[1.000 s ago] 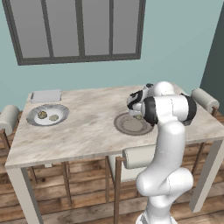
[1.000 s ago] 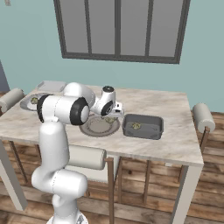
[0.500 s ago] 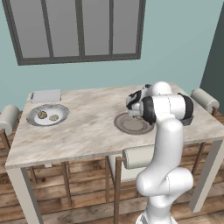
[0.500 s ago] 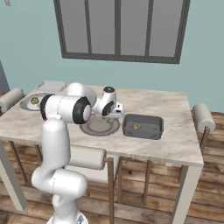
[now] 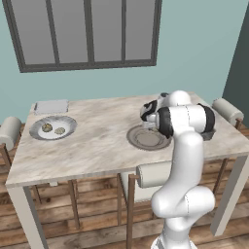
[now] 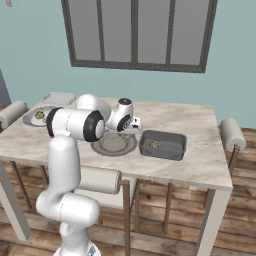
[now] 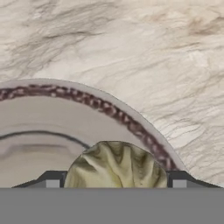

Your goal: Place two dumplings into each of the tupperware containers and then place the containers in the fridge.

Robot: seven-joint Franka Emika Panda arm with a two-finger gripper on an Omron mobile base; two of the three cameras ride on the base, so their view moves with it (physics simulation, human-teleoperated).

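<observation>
Straddling a soft, squashy dumpling (image 7: 116, 166) on the plate (image 7: 52, 122), hand (image 7: 113, 183) fingers apart, best pinched gently across its middle.

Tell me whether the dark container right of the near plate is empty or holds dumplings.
Not empty. The dark container has one dumpling on its floor in the right base view; a second cannot be made out.

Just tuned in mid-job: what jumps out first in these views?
The white arm bends over the middle plate on the marble table, its gripper straddling a dumpling at the plate's edge. A grey container beside that plate holds one dumpling, and a far plate holds two.
</observation>
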